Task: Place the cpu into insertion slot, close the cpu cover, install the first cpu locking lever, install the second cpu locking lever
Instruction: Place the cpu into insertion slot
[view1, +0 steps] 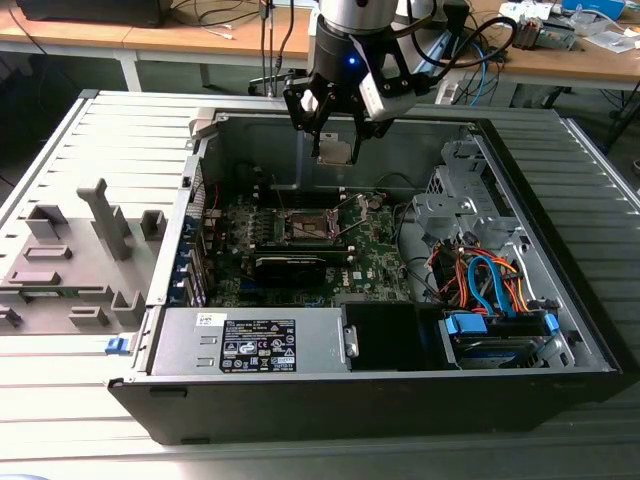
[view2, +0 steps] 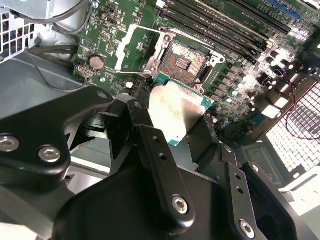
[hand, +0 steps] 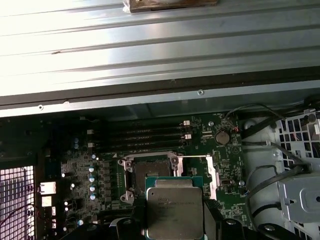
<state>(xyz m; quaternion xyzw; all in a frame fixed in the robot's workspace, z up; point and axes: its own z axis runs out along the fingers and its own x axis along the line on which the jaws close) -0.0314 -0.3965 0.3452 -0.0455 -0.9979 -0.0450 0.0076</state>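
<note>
Exterior view: gripper (view1: 336, 149) pinching cpu (view1: 335, 152) above case (view1: 400, 395); second wrist view resolves empty slot (view2: 184, 62), cover (view2: 124, 50) open.

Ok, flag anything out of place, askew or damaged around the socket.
Nothing stands out. The cpu sits square in the end effector, above the empty insertion slot. The cpu cover stands open beside the slot, with no visible damage.

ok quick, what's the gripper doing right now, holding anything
gripper: shut on the cpu, which is not yet in the socket
</note>
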